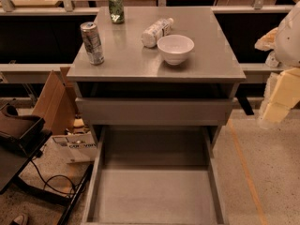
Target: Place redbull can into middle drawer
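Camera view looks down on the grey counter (206,67), and the relation that matters is this: my end effector (277,100) hangs outside the right edge, near the front right corner and well above the top, while the redbull can (92,42) stands on the opposite side, close to the left edge and not far from the front left corner. So the can lies across nearly the whole width from me, to my left. It stands upright with its long axis vertical, so I judge a grip from the side on its slim round body will suit. It holds nothing, and it is spread wide open. The can has a shiny metal top and blue-grey printed sides, probably smooth and slippery. Between us sits a white bowl (175,48), round and glossy, and behind it a clear plastic bottle (157,32) lies on its side. A green can (116,7) stands at the back edge. Below the front edge the middle drawer (154,196) is pulled out, a flat grey metal tray with low walls.
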`<act>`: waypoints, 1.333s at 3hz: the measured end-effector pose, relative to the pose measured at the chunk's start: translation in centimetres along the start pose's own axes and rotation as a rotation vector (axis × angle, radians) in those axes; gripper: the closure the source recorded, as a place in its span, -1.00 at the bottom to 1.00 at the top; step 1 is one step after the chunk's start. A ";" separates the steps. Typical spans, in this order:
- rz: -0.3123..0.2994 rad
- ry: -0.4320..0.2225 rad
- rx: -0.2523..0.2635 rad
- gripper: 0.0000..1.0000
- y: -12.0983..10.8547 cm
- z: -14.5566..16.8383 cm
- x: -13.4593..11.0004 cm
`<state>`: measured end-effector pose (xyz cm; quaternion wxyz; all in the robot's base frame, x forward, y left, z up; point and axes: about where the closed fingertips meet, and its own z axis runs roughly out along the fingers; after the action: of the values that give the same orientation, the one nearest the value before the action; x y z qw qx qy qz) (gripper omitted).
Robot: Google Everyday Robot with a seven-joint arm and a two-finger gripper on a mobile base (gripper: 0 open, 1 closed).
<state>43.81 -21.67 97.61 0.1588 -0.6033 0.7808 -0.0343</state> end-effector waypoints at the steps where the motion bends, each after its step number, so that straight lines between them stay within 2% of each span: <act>1: 0.000 0.000 0.000 -1.00 0.0 0.0 0.0; 2: -0.014 -0.056 0.003 -1.00 -1.8 0.9 -2.0; 3: -0.014 -0.203 -0.007 -1.00 -4.8 3.3 -5.9; 4: 0.057 -0.373 0.020 -1.00 -6.6 4.8 -7.9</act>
<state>53.05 -15.24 96.31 0.3079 -0.5752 0.7541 0.0750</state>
